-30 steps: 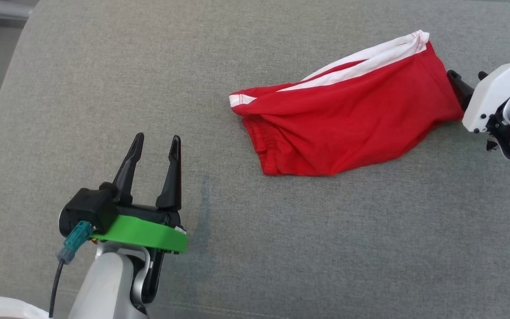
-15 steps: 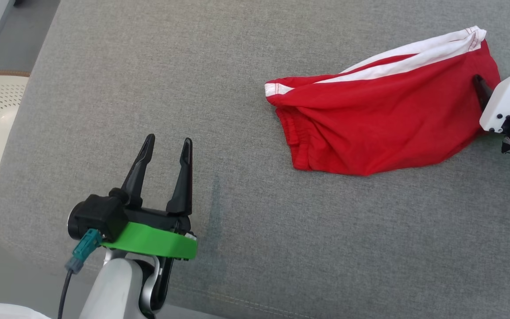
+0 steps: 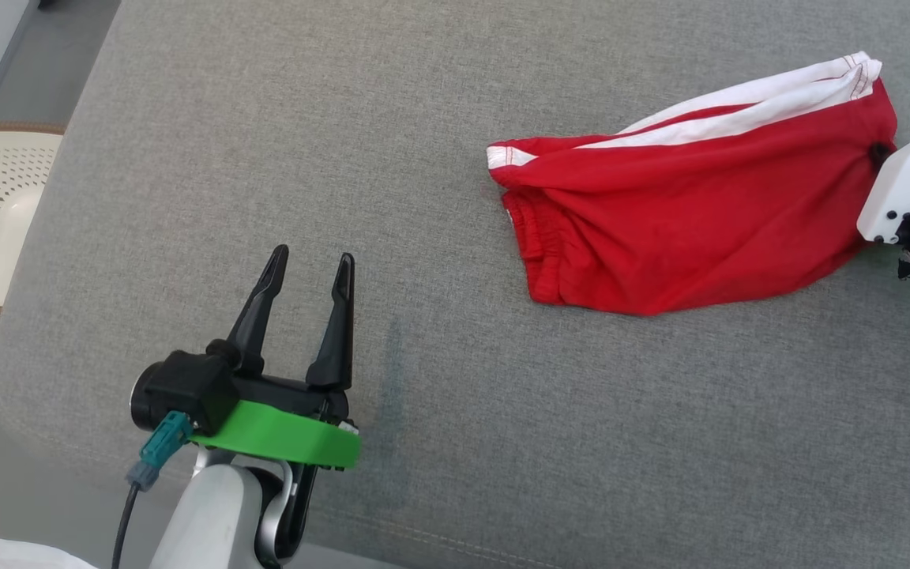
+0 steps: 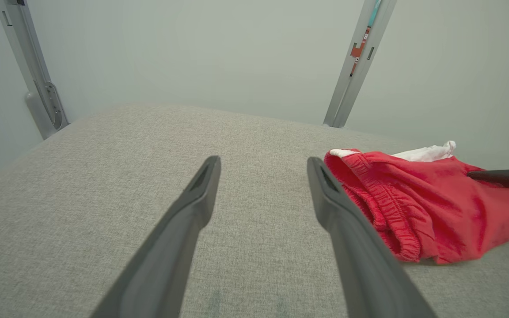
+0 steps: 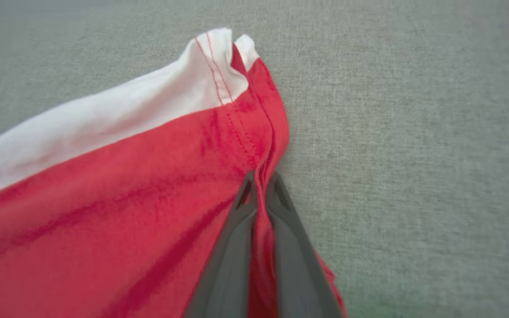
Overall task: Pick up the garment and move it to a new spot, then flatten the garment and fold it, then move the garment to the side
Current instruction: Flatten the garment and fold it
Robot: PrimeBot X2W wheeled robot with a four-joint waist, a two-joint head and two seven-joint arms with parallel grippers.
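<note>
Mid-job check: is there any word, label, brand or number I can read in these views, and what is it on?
No text can be read.
The orange sticker on the grey post carries marks that are too small to read.
The garment is plain red with a white stripe and shows no print or tag.

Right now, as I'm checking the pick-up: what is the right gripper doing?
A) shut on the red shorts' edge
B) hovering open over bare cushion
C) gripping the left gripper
A: the right gripper is closed, a fold of the red shorts pinched between its fingers.
</note>
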